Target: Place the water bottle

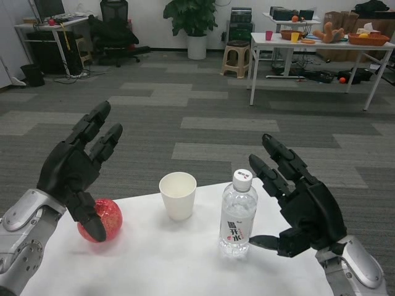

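Although the water bottle (238, 214) stands upright on the white table (154, 265), around its middle and just right of the paper cup (178, 195), we judge it far from safe; our right hand (300, 206) sits close beside it with fingers spread wide and holding nothing, the thumb tip reaching toward the bottle's lower part, whether touching or just short we cannot tell. A sideways nudge from that thumb could tip the bottle, since it is tall, slim and light on a small base; a topple leftward would likely take the cup with it; a topple away from us could send it toward the table's edge. Our left hand (80, 169) hangs open above the red apple (100, 220), fingers extended and apart; one finger overlaps the apple in view, and a careless drop there might set the apple rolling.

The bottle is clear ribbed plastic with a white screw cap and a printed label; the cup is plain, matte, off-white and tapers downward; the apple is glossy red and faintly speckled; the table is smooth and white; the hands are matte black on silver forearms.
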Robot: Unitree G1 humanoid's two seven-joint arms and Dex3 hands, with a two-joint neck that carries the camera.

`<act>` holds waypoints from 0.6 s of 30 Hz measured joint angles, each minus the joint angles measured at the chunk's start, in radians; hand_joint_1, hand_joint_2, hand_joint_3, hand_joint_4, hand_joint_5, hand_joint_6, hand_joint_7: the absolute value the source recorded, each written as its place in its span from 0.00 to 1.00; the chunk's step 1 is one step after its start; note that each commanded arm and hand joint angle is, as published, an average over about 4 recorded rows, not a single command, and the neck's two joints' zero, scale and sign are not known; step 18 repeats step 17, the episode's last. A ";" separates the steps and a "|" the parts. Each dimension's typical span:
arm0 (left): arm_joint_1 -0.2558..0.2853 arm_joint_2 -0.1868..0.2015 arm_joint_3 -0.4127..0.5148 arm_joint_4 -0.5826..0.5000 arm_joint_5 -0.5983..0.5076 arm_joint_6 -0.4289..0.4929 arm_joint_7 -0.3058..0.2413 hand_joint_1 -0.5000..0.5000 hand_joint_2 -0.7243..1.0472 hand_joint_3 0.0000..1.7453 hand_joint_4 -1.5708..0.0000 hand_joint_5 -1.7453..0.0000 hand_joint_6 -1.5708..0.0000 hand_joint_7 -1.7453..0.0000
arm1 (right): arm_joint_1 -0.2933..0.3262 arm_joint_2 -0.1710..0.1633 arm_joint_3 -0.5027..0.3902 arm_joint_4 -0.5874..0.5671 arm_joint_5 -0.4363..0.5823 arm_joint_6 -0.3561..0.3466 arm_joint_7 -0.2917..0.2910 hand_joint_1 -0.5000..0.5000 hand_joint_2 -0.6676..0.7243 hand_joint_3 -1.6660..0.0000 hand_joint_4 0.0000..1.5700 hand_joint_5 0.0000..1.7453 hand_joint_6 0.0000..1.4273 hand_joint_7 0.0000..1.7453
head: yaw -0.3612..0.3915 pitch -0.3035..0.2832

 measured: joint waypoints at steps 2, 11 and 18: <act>0.000 0.000 0.000 0.000 0.000 0.000 0.000 0.00 0.15 0.05 1.00 1.00 1.00 1.00 | -0.005 0.006 0.001 0.000 0.000 -0.001 0.001 0.04 0.35 0.71 0.00 0.00 0.00 0.00 | -0.001 0.005; 0.000 0.000 0.003 -0.001 0.000 0.000 0.000 0.00 0.15 0.05 1.00 1.00 1.00 1.00 | -0.027 0.039 0.001 0.000 -0.005 -0.065 0.001 0.04 0.36 0.75 0.00 0.00 0.00 0.00 | -0.012 0.027; 0.000 0.000 0.003 -0.002 0.000 0.000 0.000 0.00 0.15 0.05 1.00 1.00 1.00 1.00 | -0.031 0.050 0.000 0.000 -0.005 -0.076 -0.002 0.04 0.35 0.71 0.00 0.00 0.00 0.00 | -0.005 0.038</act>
